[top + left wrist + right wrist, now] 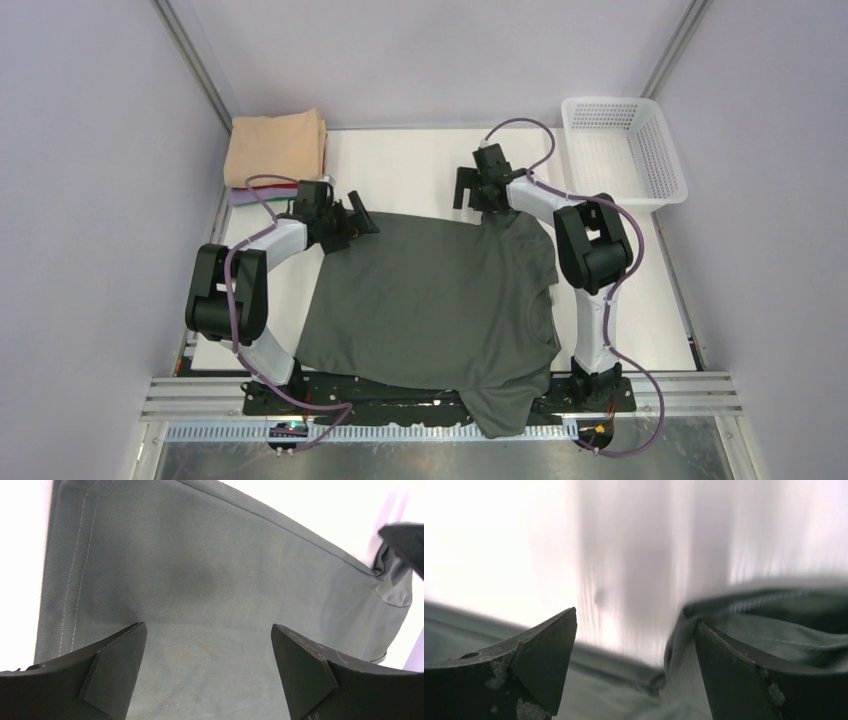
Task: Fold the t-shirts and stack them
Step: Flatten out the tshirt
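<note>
**Left pincer** (358,224) (207,652): released, jaws wide apart and gripping nothing. In the overhead view we place it at the far left corner of the grey t-shirt (440,310) (210,570) (774,625). Its wrist view shows both fingers (115,665) over flat grey cloth, with the stitched hem running up the left side. We cannot tell whether the tips touch the cloth.

**Right pincer** (472,195) (636,647): released, jaws wide apart. We place it at the shirt's far right corner, by the far sleeve. Its wrist view is blurred. Bunched grey cloth lies right against the right-hand finger (729,680), and nothing is clamped between the two.

**Grey t-shirt**: spread mostly flat across the middle of the counter (400,165), between the two arms. Its long axis runs left to right, slightly skewed. The hem points to the left arm, and the neck opening to the right arm. The near sleeve (500,410) hangs over the counter's near edge, onto the rail that carries the arm bases.

**Peach t-shirt** (275,145): folded, at the far left corner of the counter, apart from the grey one.

**Basket** (625,150): white mesh, at the far right corner.
</note>
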Available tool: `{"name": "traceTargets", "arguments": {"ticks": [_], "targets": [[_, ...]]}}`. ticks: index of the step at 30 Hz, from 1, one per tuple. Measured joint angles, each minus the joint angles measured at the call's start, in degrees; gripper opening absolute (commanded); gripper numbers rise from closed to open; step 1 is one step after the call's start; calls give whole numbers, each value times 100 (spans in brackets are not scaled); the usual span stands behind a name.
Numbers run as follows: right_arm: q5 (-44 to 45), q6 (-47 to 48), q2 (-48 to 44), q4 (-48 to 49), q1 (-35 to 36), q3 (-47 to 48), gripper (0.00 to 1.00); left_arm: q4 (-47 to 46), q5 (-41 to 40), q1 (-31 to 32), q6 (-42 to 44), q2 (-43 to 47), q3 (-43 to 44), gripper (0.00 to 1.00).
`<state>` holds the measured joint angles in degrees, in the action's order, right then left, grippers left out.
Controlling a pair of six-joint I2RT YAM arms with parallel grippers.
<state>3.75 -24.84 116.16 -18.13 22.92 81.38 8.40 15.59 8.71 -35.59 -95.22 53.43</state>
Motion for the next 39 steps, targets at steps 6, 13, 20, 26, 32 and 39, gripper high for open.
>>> {"name": "traceTargets", "arguments": {"ticks": [6, 13, 20, 26, 32, 39], "targets": [[-13, 234, 852, -22, -4, 1276, 95, 17, -50, 0, 4, 0, 0, 100], [76, 601, 481, 42, -2, 1095, 95, 46, -107, 0, 7, 4, 0, 100], [507, 527, -1526, -348, 0, -1021, 95, 417, -146, 76, 33, 48, 46, 100], [555, 122, -2627, -726, -13, -2428, 96, 782, -426, 619, 74, 254, 46, 100], [374, -42, -2417, -772, -142, -2754, 95, 964, -577, 813, 87, 13, 107, 100], [240, -103, -1705, -592, -433, -2208, 95, 1049, -573, 616, -61, -669, 890, 100]]}}
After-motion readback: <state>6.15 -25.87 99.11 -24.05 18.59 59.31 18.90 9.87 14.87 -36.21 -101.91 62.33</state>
